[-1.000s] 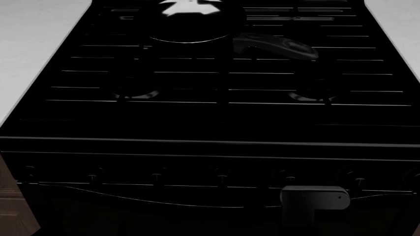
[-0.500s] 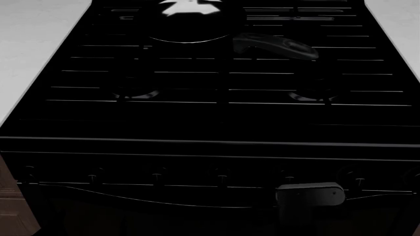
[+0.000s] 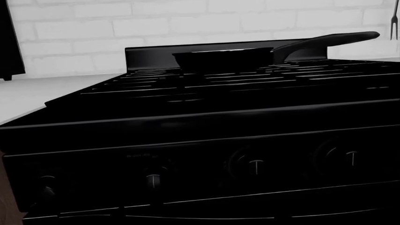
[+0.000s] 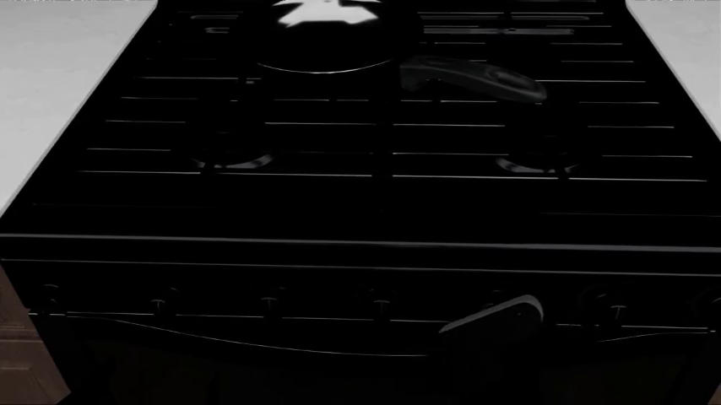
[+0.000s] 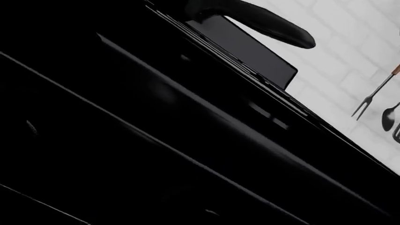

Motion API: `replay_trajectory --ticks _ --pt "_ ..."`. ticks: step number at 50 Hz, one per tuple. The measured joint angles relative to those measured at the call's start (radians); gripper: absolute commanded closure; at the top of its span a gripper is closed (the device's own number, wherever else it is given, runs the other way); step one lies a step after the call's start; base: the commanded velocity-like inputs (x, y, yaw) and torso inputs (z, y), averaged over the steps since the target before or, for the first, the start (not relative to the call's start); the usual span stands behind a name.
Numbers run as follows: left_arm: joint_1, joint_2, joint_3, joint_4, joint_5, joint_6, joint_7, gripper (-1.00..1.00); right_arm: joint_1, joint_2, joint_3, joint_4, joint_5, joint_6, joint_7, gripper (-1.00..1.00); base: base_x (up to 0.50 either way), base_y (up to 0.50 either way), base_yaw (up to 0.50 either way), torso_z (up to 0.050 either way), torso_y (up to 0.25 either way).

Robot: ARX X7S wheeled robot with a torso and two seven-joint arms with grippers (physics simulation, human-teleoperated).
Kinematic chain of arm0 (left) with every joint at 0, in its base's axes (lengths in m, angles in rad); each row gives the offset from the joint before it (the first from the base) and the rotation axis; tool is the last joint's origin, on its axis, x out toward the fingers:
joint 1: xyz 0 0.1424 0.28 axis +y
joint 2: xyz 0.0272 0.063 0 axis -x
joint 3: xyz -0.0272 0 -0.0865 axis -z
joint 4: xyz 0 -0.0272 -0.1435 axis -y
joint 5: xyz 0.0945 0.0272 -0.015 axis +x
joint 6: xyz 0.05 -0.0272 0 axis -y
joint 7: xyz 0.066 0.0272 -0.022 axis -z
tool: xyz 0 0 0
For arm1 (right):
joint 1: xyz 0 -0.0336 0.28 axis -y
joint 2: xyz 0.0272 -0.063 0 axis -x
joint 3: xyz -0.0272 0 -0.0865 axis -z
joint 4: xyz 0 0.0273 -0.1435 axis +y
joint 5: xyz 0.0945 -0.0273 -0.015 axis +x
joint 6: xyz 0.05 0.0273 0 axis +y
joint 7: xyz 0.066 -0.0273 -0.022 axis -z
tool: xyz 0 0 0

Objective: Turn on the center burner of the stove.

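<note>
The black stove (image 4: pixel 372 211) fills the head view, with thin grate bars on top and a row of small knobs on its front panel. The middle knob (image 4: pixel 380 301) stands free. A grey part of my right gripper (image 4: pixel 496 316) sits tilted against the front panel at the knob just right of the middle one. Its jaws are lost against the black panel. The right wrist view shows the stove's front (image 5: pixel 156 140) at a steep slant. The left wrist view faces the front panel (image 3: pixel 187 159) and its knobs (image 3: pixel 255 165). My left gripper is not seen.
A black pan (image 4: pixel 327 42) stands on the back burner, its handle (image 4: pixel 474 78) pointing right; it also shows in the left wrist view (image 3: pixel 225 58). White countertop (image 4: pixel 56 76) flanks the stove. Utensils (image 5: pixel 375 96) hang on the brick wall.
The grey part of my right gripper has rolled from level to slanted and shifted slightly left and up at the front panel. The stove and pan have not moved.
</note>
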Motion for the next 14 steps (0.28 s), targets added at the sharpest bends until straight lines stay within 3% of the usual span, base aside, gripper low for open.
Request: replay_trajectory --ticks 14 --pt "-0.003 -0.005 0.008 -0.001 -0.005 -0.002 -0.006 -1.00 -0.029 0.028 -0.059 -0.133 -0.116 0.106 0.004 1.00 0.00 0.00 0.00 0.000 0.000"
